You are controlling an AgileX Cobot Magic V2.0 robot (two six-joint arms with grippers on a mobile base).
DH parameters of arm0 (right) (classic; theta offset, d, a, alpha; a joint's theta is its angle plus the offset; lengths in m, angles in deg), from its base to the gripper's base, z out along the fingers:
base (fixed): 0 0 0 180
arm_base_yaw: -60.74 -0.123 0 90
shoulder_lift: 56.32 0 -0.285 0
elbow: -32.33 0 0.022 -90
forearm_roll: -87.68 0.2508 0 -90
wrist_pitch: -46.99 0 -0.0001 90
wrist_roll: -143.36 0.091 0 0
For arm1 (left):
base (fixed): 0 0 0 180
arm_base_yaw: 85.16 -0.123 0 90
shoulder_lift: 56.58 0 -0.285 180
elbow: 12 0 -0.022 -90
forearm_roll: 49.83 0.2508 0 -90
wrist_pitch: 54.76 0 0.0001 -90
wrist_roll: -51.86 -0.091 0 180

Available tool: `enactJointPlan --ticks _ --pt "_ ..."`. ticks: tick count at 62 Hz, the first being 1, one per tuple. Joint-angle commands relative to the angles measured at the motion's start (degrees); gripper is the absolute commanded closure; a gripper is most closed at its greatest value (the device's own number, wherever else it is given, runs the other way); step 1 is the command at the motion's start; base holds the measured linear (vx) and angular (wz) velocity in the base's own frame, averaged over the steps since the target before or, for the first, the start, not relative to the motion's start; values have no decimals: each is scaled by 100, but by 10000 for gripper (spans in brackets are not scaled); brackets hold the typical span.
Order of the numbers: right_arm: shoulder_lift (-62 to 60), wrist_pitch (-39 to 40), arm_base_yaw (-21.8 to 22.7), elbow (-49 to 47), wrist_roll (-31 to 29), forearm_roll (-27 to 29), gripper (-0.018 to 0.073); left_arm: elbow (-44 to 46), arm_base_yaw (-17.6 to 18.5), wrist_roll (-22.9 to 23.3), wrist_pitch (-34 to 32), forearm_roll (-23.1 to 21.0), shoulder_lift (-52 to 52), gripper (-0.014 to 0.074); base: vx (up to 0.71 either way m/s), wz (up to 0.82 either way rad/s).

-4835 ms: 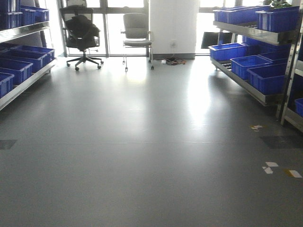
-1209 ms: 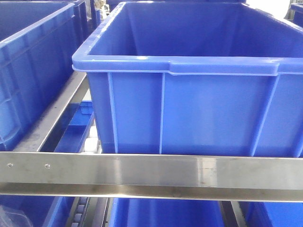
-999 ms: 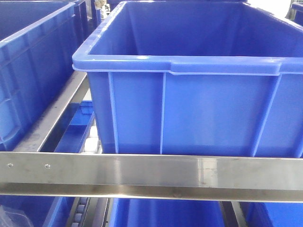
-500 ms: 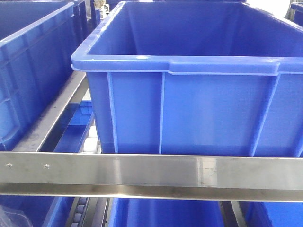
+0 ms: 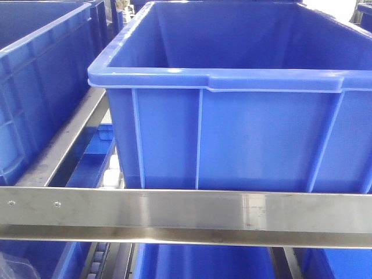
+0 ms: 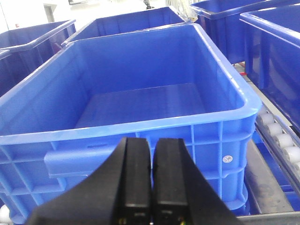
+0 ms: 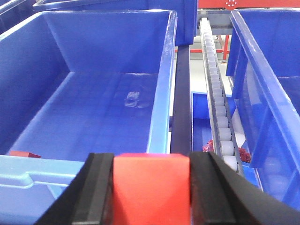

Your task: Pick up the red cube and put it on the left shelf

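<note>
Even, bright illumination is recorded in all three views. A soft sheen is noted along the steel front rail [image 5: 186, 212] and on the crate rim [image 5: 174, 72]. Overexposed white background is seen at the left-wrist top edge. Both wrist foregrounds are rendered slightly soft.

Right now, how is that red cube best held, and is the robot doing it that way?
By two opposite flat faces, and it is. The right gripper has its black fingers flat against the red cube's left and right sides, approaching from the near side. Parallel faces give flat pads full contact, so the cube shouldn't twist.
</note>
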Motion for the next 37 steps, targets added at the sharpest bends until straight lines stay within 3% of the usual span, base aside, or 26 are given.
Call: enactJointPlan --ticks 1,12,21,37 --pt "168 428 30 -356 -37 -79 503 -126 31 -3 -518 -27 23 491 0 0" --pt "1160 -208 -43 -1311 -37 -79 503 -126 31 -3 -518 -27 23 491 0 0" --pt "2201 -222 -222 -2092 -37 -79 503 -126 31 -3 -518 -27 23 491 0 0" --pt "4440 -530 -937 -3730 -37 -79 499 -126 31 -3 -518 -27 23 491 0 0"
